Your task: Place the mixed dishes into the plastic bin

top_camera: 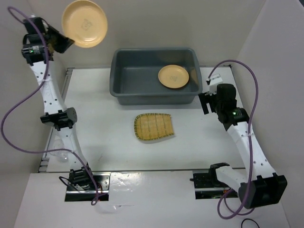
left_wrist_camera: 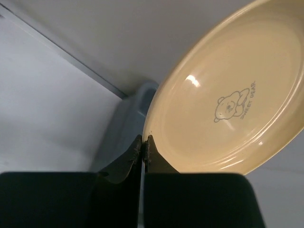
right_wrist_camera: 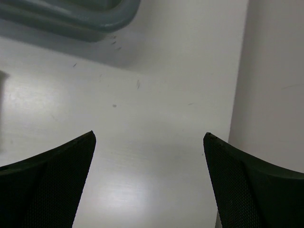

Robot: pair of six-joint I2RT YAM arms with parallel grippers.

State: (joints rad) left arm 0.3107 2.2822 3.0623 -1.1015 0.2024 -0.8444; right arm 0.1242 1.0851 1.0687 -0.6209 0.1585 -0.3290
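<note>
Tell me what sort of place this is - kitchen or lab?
Likely a lab robot test cell, not a kitchen: white table boxed in by plain panels, left arm and right arm bolted at its near edge, grey bin and ribbed tray laid out as props.

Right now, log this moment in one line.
left claw: shut on plate, aloft far left | right claw: open, empty | bin: second plate inside | tray: on table, outside bin
</note>
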